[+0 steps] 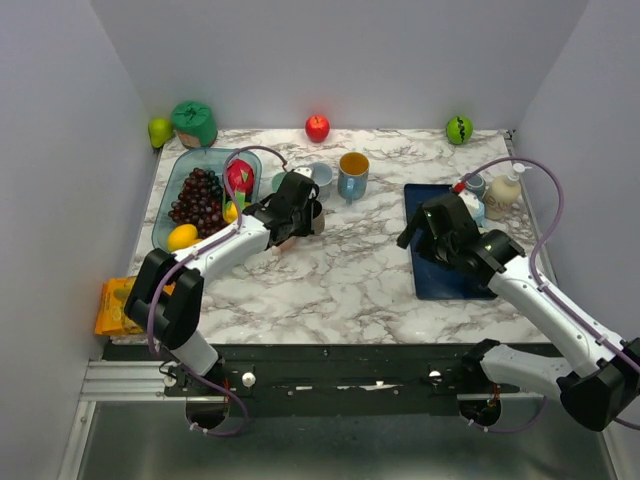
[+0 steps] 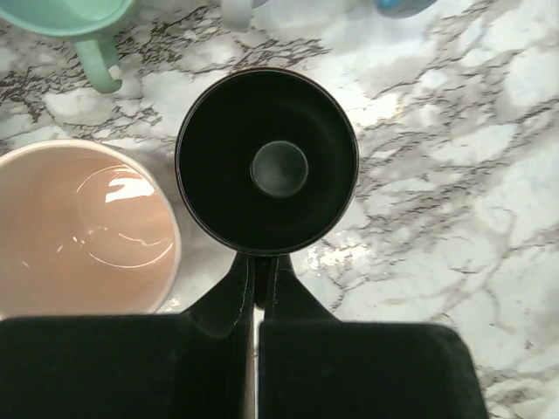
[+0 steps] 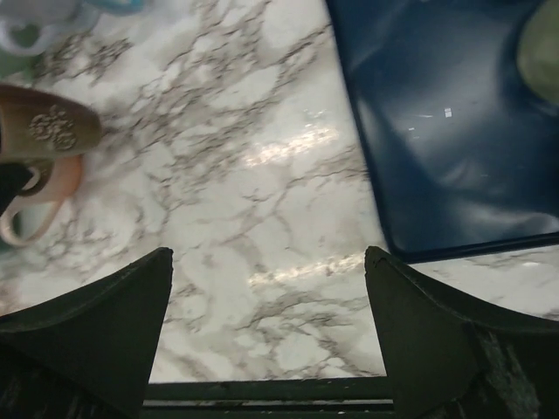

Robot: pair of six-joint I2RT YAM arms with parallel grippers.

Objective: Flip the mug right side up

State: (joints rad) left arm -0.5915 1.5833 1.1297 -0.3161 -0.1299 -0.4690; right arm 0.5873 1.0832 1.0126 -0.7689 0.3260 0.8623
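The mug stands mouth up on the marble table, left of centre and a little toward the back. Seen from the left wrist camera, its dark inside and round bottom face straight up. From the overhead camera its outside looks brown.

The left gripper reaches it from the near-left. Its two fingers are pressed together with only a thin slit between them, and their tips meet the mug's near wall just under the rim. Whether a handle is pinched between them is hidden, and so is whether the mug's base rests on the table.

Just beside the mug on its left stands a pink mug, also mouth up. Behind the two are a teal mug with its handle toward the camera, a grey mug and a blue mug with a yellow inside.

Further left lies a clear blue tray holding dark grapes and a yellow fruit.

The right gripper hangs well apart from the mug, over bare marble just beside the left edge of a dark blue mat. Its jaws stand wide with nothing between them.

A red apple and a green apple sit at the back edge.
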